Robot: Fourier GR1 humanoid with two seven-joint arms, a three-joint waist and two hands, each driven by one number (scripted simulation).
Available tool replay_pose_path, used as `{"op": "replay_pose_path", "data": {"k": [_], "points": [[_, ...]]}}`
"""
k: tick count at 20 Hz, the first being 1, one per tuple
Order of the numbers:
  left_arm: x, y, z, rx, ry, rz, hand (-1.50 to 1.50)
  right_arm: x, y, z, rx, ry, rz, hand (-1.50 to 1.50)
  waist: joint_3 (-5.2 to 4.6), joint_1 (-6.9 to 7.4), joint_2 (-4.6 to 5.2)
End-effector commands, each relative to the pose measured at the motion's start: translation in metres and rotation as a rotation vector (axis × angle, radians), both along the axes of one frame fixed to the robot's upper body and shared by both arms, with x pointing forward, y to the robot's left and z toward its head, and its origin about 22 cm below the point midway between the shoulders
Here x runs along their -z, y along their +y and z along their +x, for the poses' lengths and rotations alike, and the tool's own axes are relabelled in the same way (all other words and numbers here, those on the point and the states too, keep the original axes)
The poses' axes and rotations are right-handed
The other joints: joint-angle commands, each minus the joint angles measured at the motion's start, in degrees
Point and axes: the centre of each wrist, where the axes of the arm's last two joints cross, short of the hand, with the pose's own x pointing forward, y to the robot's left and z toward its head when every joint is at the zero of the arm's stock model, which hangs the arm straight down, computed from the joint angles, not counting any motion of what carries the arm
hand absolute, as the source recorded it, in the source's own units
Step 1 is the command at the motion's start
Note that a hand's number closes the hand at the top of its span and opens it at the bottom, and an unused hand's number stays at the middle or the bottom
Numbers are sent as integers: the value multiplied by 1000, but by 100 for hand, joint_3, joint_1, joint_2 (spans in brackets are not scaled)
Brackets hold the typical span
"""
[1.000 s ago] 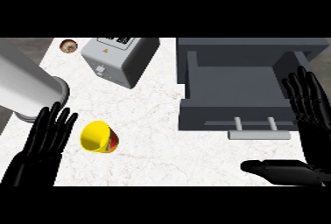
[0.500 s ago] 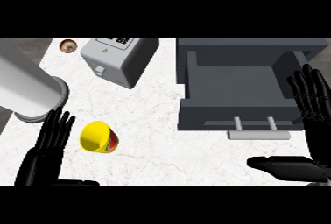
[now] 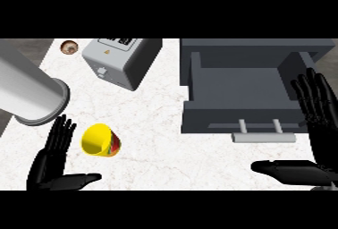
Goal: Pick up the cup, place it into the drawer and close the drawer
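One view only, from the head, is looking steeply down on the white marbled desk [image 3: 165,152]. At the far right of the desk, a dark grey drawer [image 3: 231,121] is standing pulled open. Its pale bar handle [image 3: 262,137] is jutting from the front wall toward the robot.

Well to the left of the drawer, and nearer the robot than the drawer's front, the yellow cup [image 3: 98,139] is standing upright on the desk. Its mouth is facing up, and red and green are showing at its base.

The left robot hand [image 3: 51,163] is showing just past the cup on the side away from the drawer. Its fingers are reaching straight and slightly spread, and its thumb is sticking out toward the drawer. It is sitting close to the cup without touching it.

The right robot hand [image 3: 320,134] is showing at the drawer's right side. Its straight, fanned fingers are overlapping the drawer's right wall, its thumb is stretching out below the handle, and it is gripping nothing.

Left of the drawer, toward the far edge, a grey toaster [image 3: 122,60] is sitting. A small brown round thing [image 3: 69,46] is lying farther left again. A big grey cylinder [image 3: 30,96] is showing farther from the drawer than the cup.
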Motion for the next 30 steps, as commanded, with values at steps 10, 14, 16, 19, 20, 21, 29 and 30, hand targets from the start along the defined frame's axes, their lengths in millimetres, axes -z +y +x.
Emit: {"op": "replay_pose_path", "data": {"k": [10,14,16,19,20,21,29,30], "points": [[81,42,-7,-27,21,-31,-150,-13,3,-5,-21,0,-26,-150,-2,-13,0],[84,18,6,-41,3,-52,-150,-23,-10,-31,-18,15,-12,-150,0,-21,-9],[94,45,21,-51,-20,-39,-150,-4,-4,3,-6,5,-3,-150,-4,-26,9],[103,42,17,-53,-35,-13,-150,5,-7,9,-9,5,-3,-150,-3,-23,9],[106,34,27,-31,-29,-11,-150,-10,-5,2,-9,7,-18,-150,-8,-58,17],[112,34,18,-26,-38,-33,-150,-3,-10,5,-32,7,-22,-150,-10,-64,22],[108,30,32,-22,-45,-27,-150,4,-6,4,-18,13,1,-150,-9,-60,20],[118,16,25,-5,-17,-28,-150,-6,1,1,-15,8,1,-150,-11,-76,24]]}}
